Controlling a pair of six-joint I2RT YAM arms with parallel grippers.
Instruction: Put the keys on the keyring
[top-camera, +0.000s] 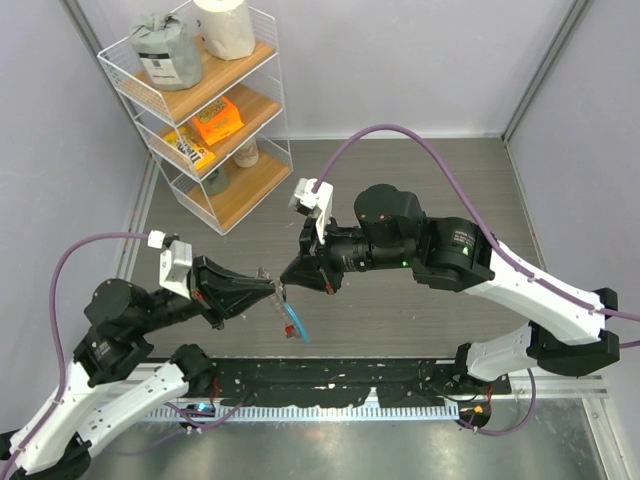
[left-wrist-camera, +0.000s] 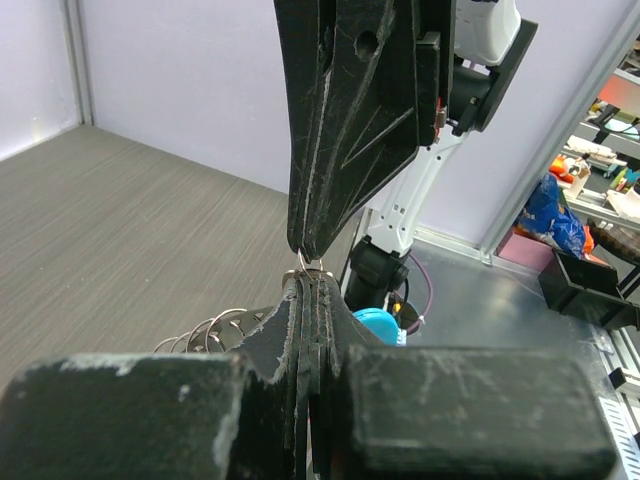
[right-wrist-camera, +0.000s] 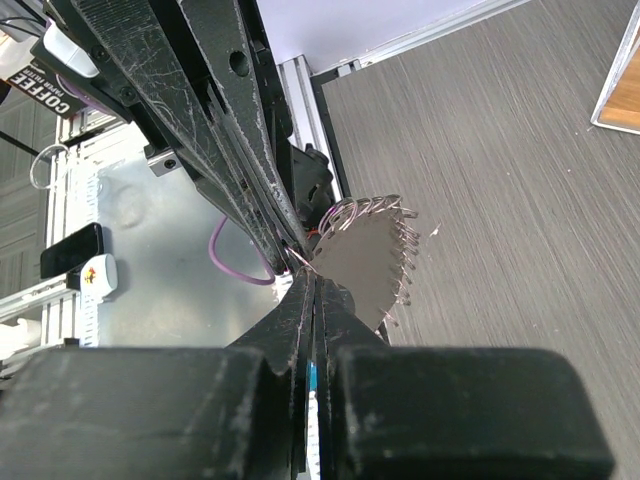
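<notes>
My two grippers meet tip to tip above the middle of the table. The left gripper (top-camera: 272, 290) (left-wrist-camera: 308, 272) is shut on the thin silvery keyring (left-wrist-camera: 308, 262), which pokes out just past its tips. From the opposite side the right gripper (top-camera: 286, 282) (right-wrist-camera: 316, 282) is shut on the same wire loop (right-wrist-camera: 300, 258). A grey plate edged with small wire loops shows just right of the right gripper's tips, and its loops (left-wrist-camera: 212, 330) show to the left of the left jaws. The blue tag (top-camera: 296, 323) (left-wrist-camera: 378, 324) hangs below the meeting point.
A white wire shelf rack (top-camera: 262, 150) with wooden shelves, rolls and boxes stands at the back left. A black mat and metal rail (top-camera: 330, 400) run along the near edge between the arm bases. Grey walls close the sides and back.
</notes>
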